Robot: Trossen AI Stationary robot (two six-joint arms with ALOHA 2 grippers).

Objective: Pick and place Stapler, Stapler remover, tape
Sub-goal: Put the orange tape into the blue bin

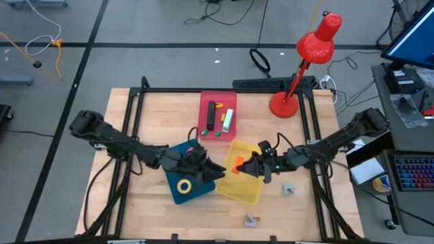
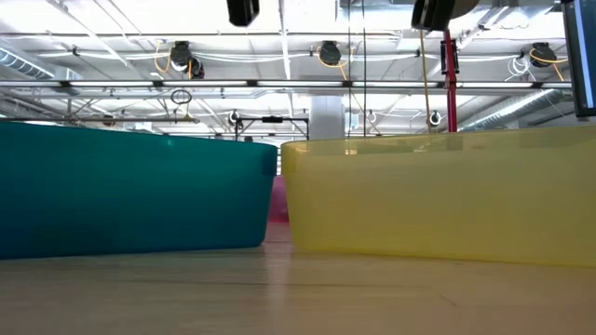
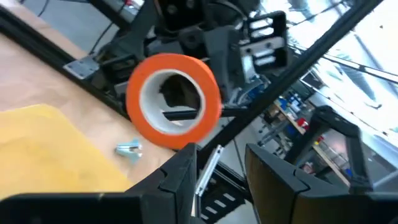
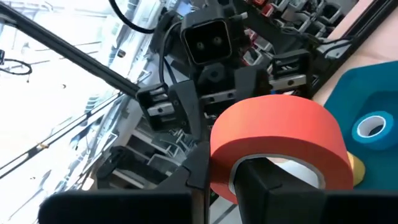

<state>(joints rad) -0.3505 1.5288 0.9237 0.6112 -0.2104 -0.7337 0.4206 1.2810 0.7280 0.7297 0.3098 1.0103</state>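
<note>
Left pincer [image 1: 215, 171] facing right pincer [image 1: 245, 165], nearly touching

Two dark, jointed arms with black cabling end in boxy black end effectors with flat fingers.

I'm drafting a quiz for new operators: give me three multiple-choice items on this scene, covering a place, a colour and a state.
1. Where does the small yellow tape ring lie?
A. red plastic tray
B. teal plastic tray
C. bare table

2. What colour is the desk lamp?
A. red
B. green
C. white

3. The right claw is:
A. open and empty
B. shut on the orange tape roll
C. out of sight

Answers: B, the ring sits within the teal walls; A, shade and base are red; B, one finger passes through the roll's hole.
</note>
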